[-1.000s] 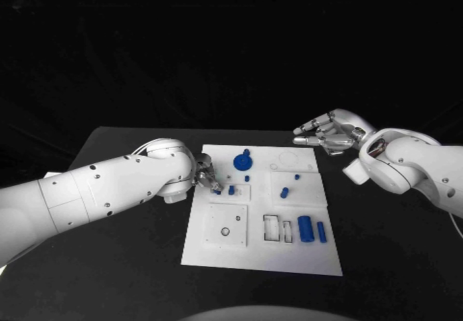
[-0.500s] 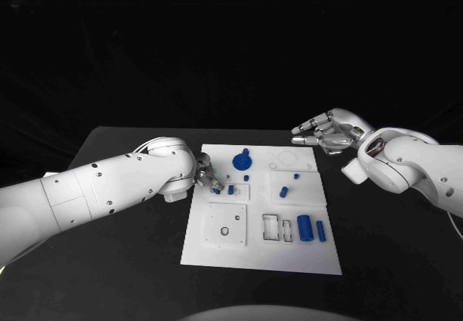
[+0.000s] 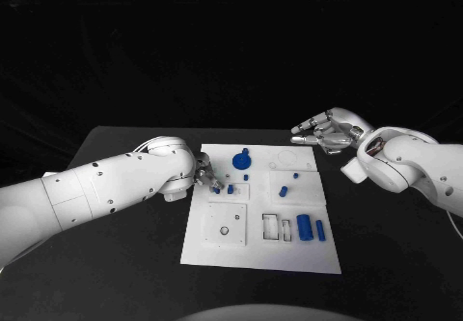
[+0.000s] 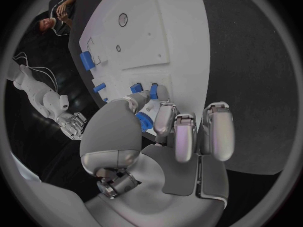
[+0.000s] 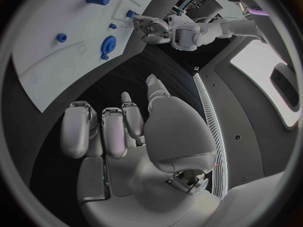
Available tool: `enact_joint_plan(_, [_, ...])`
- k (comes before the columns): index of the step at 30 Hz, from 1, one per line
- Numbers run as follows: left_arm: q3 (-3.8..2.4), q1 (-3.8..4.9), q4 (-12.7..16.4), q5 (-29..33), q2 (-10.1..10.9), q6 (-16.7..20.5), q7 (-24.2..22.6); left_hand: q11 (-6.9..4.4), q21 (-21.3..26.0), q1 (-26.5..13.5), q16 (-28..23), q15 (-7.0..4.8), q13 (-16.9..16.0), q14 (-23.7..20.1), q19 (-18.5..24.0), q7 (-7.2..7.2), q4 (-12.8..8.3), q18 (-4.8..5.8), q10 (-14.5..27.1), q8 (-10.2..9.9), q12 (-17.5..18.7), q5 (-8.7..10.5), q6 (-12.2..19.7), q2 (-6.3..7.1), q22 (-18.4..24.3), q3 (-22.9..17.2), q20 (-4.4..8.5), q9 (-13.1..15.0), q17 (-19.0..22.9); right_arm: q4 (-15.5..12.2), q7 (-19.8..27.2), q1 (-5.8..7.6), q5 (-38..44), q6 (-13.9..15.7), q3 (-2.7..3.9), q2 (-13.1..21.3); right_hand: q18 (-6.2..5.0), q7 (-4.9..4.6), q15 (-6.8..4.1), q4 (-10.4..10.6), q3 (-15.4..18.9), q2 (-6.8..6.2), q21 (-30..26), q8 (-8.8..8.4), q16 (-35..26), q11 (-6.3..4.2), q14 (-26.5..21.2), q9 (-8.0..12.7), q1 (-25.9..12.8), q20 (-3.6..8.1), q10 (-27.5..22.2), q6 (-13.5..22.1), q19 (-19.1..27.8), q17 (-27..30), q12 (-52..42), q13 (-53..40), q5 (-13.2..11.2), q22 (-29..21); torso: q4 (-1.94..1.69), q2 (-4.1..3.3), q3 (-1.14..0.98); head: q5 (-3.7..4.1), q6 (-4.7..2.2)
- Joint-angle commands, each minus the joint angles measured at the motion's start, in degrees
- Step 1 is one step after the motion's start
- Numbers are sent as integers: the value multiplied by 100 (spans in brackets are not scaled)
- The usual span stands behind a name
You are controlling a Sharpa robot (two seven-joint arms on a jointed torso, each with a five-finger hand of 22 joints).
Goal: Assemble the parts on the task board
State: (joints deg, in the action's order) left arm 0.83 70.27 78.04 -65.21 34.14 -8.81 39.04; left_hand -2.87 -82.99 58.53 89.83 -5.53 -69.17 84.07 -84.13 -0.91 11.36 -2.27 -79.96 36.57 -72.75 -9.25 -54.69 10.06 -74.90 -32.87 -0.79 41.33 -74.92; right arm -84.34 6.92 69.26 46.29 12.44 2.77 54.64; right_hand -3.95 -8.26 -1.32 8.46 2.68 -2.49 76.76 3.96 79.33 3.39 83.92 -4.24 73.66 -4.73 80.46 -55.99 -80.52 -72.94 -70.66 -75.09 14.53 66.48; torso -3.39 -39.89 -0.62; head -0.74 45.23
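The white task board (image 3: 260,257) lies in the middle of the black table. My left hand (image 3: 203,174) reaches over the board's left edge, fingers curled down beside two small blue pegs (image 3: 216,190) (image 3: 231,189). In the left wrist view the thumb and fingertips (image 4: 165,120) close in around those pegs (image 4: 136,88); whether one is pinched is hidden. A blue gear (image 3: 242,160) sits near the board's far edge. My right hand (image 3: 323,134) hovers beyond the board's far right corner, fingers apart and holding nothing.
Further blue parts stand mid-board (image 3: 283,191), and a large blue cylinder (image 3: 305,228) lies beside a slimmer bar (image 3: 321,231) near the right edge. A square plate with a ring (image 3: 224,231) occupies the board's near left. Bare black table (image 3: 116,267) surrounds the board.
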Motion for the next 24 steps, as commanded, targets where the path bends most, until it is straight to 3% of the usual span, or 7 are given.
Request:
enact_joint_plan(1, [36, -47, -23, 78, -19, -191, 149, 0, -35, -67, 17, -43, -10, 593, -299, -2, 28, 16, -30, -18, -37, 32, -61, -4, -634, 63, 45, -8, -1508, -12, 47, -3, 6, -35, 0, -1, -84, -1, 5, -11, 36, 57, -12, 38, -36, -17, 254, -9, 11, 11, -30, 33, 41, 1, 9, -228, 25, -3, -1, 0, 0, 2, 2])
enact_joint_plan(11, [35, -47, -54, 78, -34, -164, 180, -12, -75, -125, 17, -52, -56, 593, -318, 12, 190, 28, -62, -27, -71, 26, -124, 58, -692, 380, 53, -16, -1508, -12, 48, -3, -1, -35, 0, -1, -84, -1, 5, -7, 39, 62, -14, 38, -37, -16, 254, -9, 8, 11, -33, 34, 41, 2, 15, -224, 17, -5, -4, 0, 0, 9, 5])
enact_joint_plan(24, [35, -48, -39, 78, -46, -164, 185, -19, -90, -104, 17, -56, -83, 593, -325, 22, 251, 33, -81, -26, -92, 22, -154, 62, -714, 506, 56, -16, -1508, -8, 47, -3, -3, -37, 0, 1, -84, -1, 6, -4, 43, 65, -15, 38, -39, -16, 253, -9, 3, 11, -32, 34, 41, 5, 12, -225, 12, -5, -2, 5, -1, 16, 9])
